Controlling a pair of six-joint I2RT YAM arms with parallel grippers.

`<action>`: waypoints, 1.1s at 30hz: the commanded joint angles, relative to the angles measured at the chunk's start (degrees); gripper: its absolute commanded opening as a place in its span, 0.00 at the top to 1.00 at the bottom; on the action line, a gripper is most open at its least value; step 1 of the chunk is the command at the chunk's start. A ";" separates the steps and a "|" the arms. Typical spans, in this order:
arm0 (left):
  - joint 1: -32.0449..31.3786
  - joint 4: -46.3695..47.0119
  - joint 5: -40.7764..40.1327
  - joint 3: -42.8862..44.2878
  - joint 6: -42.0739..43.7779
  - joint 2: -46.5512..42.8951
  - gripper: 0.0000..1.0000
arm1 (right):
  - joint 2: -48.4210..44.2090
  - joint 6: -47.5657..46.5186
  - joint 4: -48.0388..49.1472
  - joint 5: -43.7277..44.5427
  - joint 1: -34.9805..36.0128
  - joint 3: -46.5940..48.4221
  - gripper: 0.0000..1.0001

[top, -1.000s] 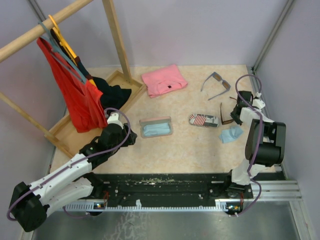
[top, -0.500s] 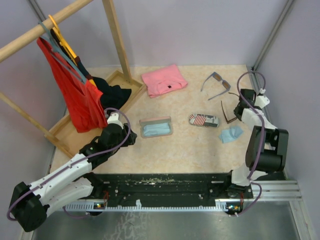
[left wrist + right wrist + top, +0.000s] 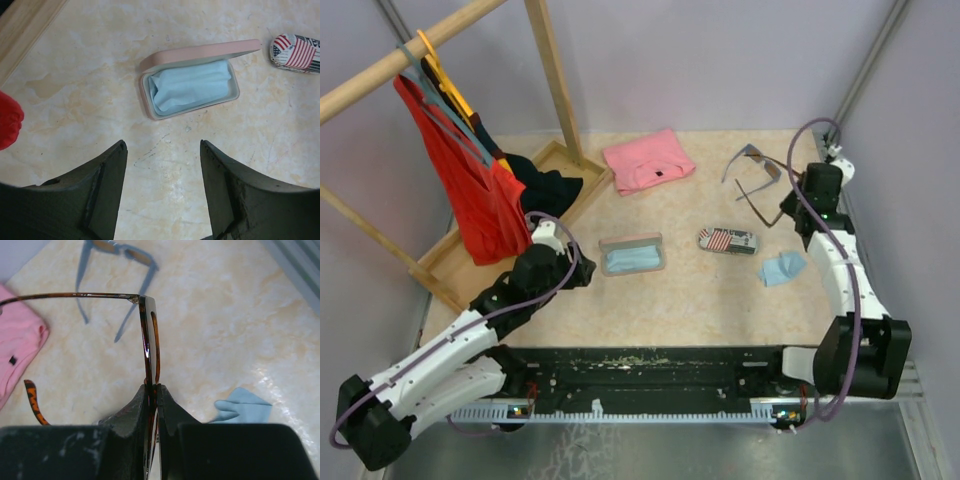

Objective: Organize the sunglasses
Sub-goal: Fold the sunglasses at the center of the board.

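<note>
Task is only just getting under way, neither pair sitting in a case yet; right gripper (image 3: 153, 390) is pinching the brown sunglasses (image 3: 148, 340) by the frame front, jaws pressed tight on it, pair appearing lifted off the table at far right, temples spread open; grey-blue sunglasses (image 3: 752, 157) are lying just beyond, untouched, arms unfolded; left gripper (image 3: 162, 148) is partly open, holding nothing, hovering near the open pink case (image 3: 200, 51); a light blue cloth (image 3: 192, 86) is filling that case, likely getting in the way of a pair going in; flag-patterned case (image 3: 728, 240) is sitting closed between pink case and right arm, needing opening; second blue cloth (image 3: 782, 268) is lying loose beside it; folded pink garment (image 3: 648, 160) and clothes rack (image 3: 550, 70) are sitting at the back, well apart, not obstructing; remaining by my reckoning: folding temples, casing both pairs
</note>
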 commanded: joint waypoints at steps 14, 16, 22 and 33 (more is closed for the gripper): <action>-21.19 2.03 -8.18 18.42 -0.90 21.08 0.35 | -11.52 4.63 -7.68 11.47 36.52 2.78 1.00; -22.45 4.27 -8.06 19.81 -0.85 23.55 0.35 | -12.68 5.70 -8.30 11.55 38.90 1.52 1.00; -24.88 5.40 -10.14 24.96 -2.00 30.95 0.39 | -16.61 7.30 -9.92 11.59 42.31 -1.36 1.00; -25.47 7.89 -10.34 31.97 -0.49 36.44 0.82 | -20.06 7.22 -12.09 10.99 42.38 -3.11 1.00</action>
